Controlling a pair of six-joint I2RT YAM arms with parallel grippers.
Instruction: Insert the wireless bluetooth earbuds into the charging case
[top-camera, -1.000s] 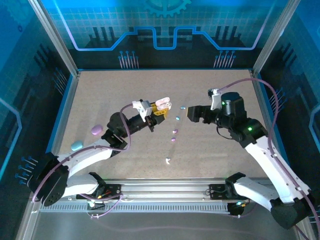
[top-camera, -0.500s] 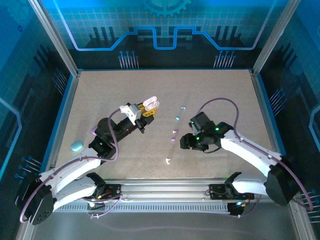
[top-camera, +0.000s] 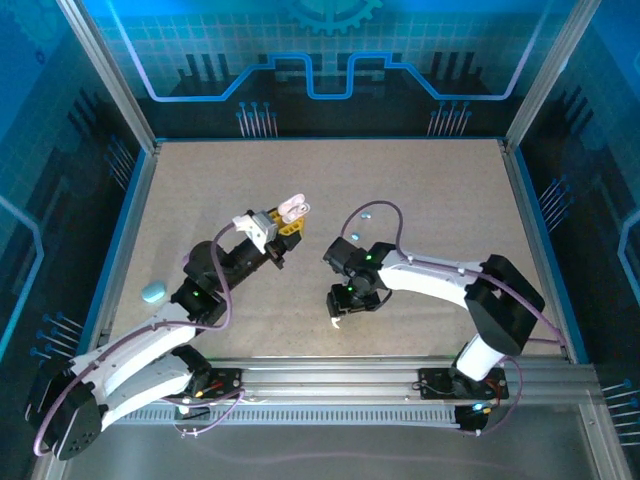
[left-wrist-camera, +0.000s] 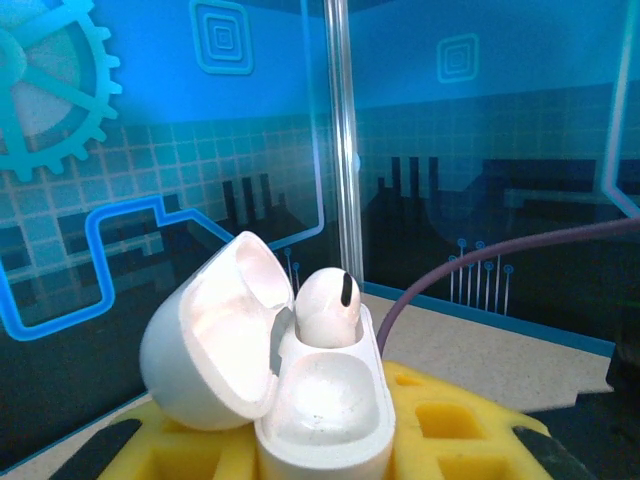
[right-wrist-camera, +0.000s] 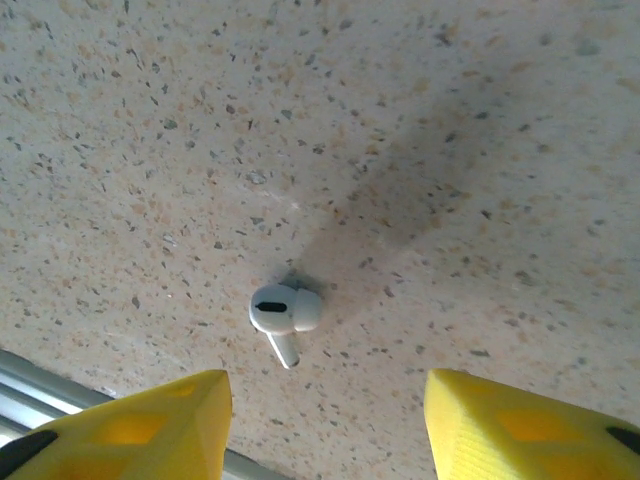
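My left gripper (top-camera: 284, 222) is shut on an open white charging case (left-wrist-camera: 320, 400), held up with its lid (left-wrist-camera: 215, 340) swung left. One white earbud (left-wrist-camera: 325, 303) sits in the case's far slot; the near slot is empty. The other white earbud (right-wrist-camera: 285, 312) lies on the table near the front edge (top-camera: 336, 321). My right gripper (right-wrist-camera: 325, 430) hovers just above it, open, its yellow fingers (right-wrist-camera: 130, 435) wide on either side and touching nothing. A teal earbud (top-camera: 366, 215) lies farther back. The purple earbuds are hidden under the right arm.
A teal pebble-like case (top-camera: 153, 292) rests at the left, beside my left arm. The metal front rail (right-wrist-camera: 30, 400) runs close to the white earbud. Open tabletop stretches toward the back wall (top-camera: 320, 120).
My right arm swung in from the right and dropped over the white earbud near the front. My left gripper drew back slightly to the left with the case.
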